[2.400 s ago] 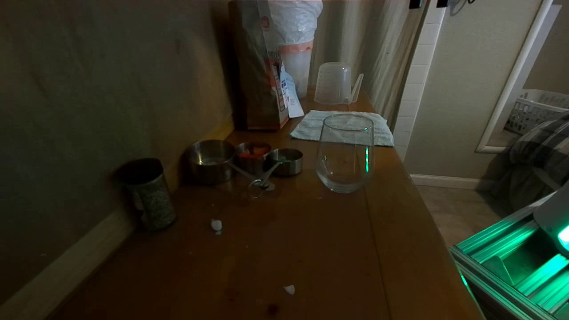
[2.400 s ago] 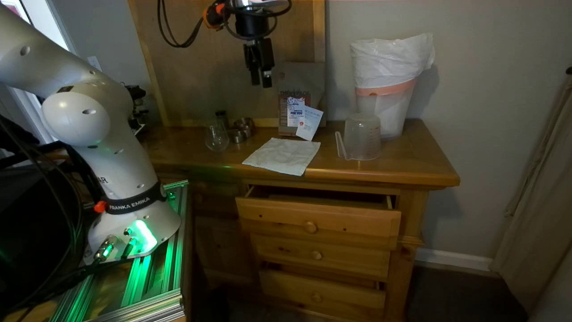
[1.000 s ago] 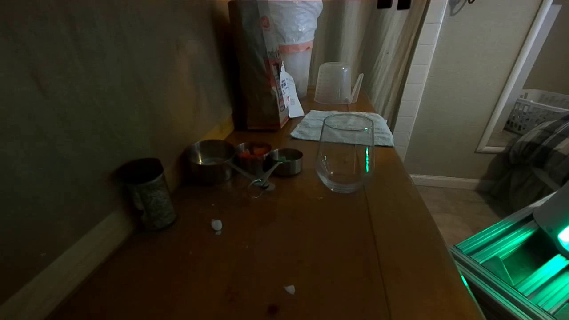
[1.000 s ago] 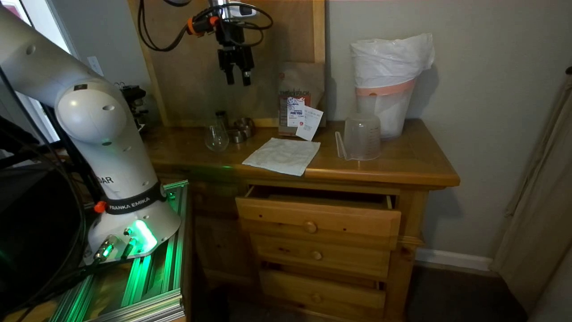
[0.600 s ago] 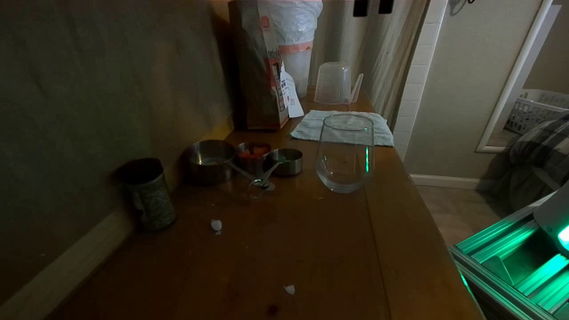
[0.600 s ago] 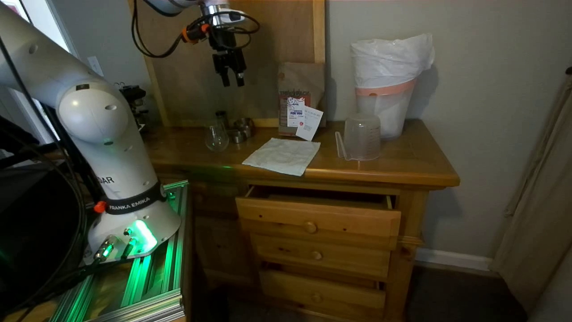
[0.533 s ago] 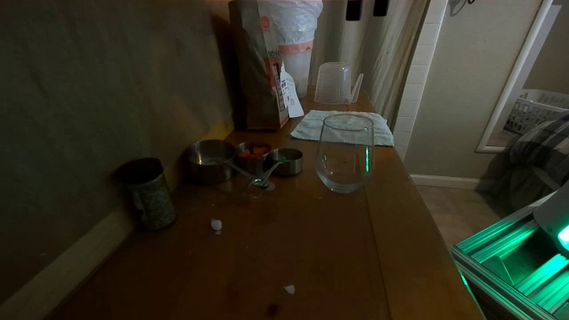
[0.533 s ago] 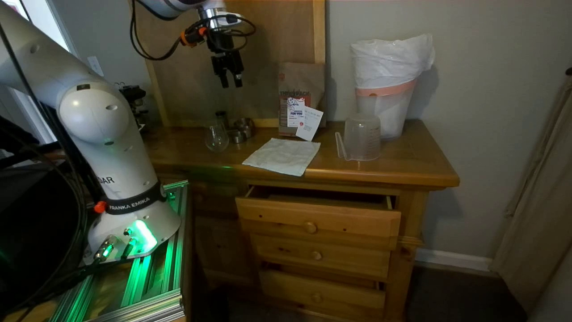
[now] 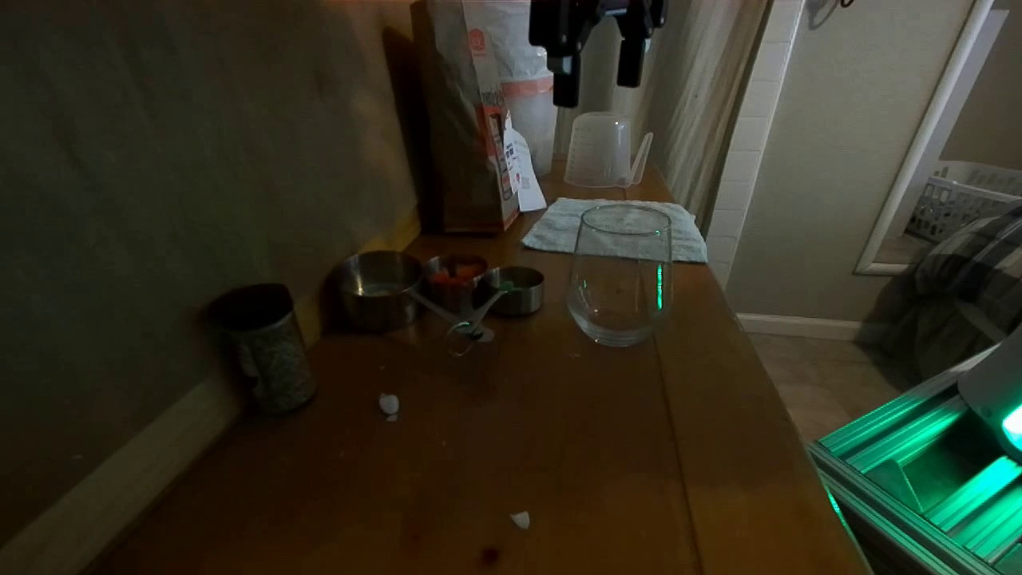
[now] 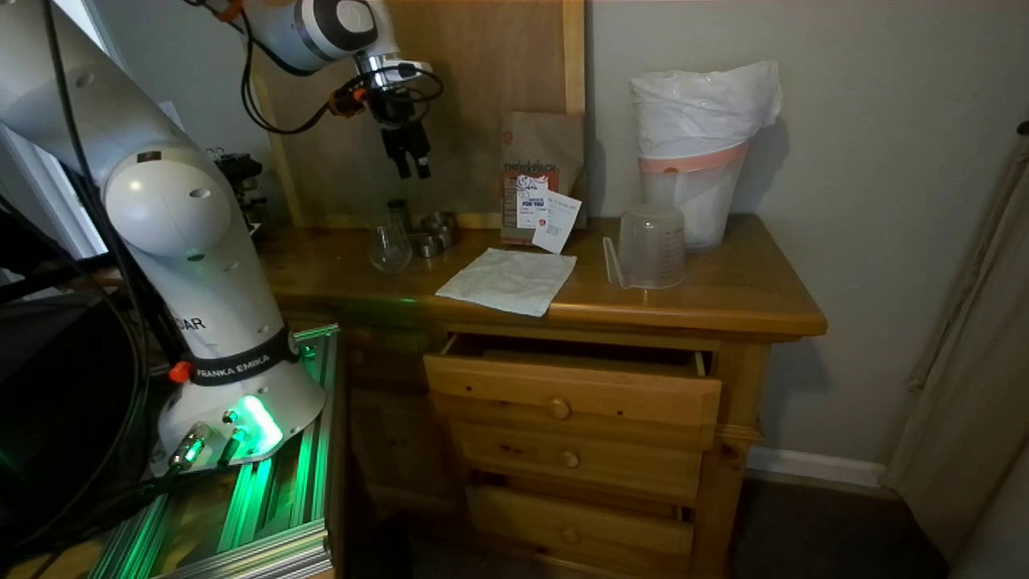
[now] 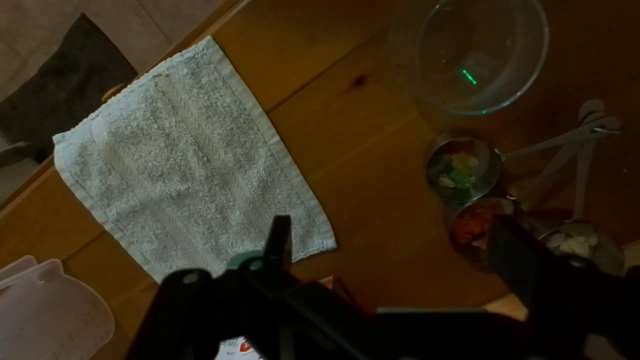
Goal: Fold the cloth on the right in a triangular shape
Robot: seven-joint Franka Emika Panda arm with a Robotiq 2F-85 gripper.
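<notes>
The pale grey-green cloth (image 10: 508, 281) lies flat and spread out on the wooden desk, near its front edge. In the wrist view the whole cloth (image 11: 185, 160) shows as a rough square at left, apart from its lower edge, which the gripper covers. My gripper (image 10: 413, 172) hangs in the air well above the desk, over the area of the metal cups and the glass. Its fingers stand wide apart in the wrist view, and nothing is between them. In an exterior view the gripper (image 9: 598, 83) comes in at the top, open, pointing down.
A clear glass (image 9: 619, 295) stands beside the cloth. Metal measuring cups (image 9: 380, 291) and a dark jar (image 9: 275, 359) sit by the back panel. Behind the cloth rises a paper bag (image 10: 540, 133). A clear plastic jug (image 10: 653, 249) and a lined bin (image 10: 699, 161) stand farther along. A drawer (image 10: 571, 390) juts out below.
The gripper has moved away from above the cloth toward the glass and metal cups, and has come lower lately. It has stayed open. The cloth has not moved.
</notes>
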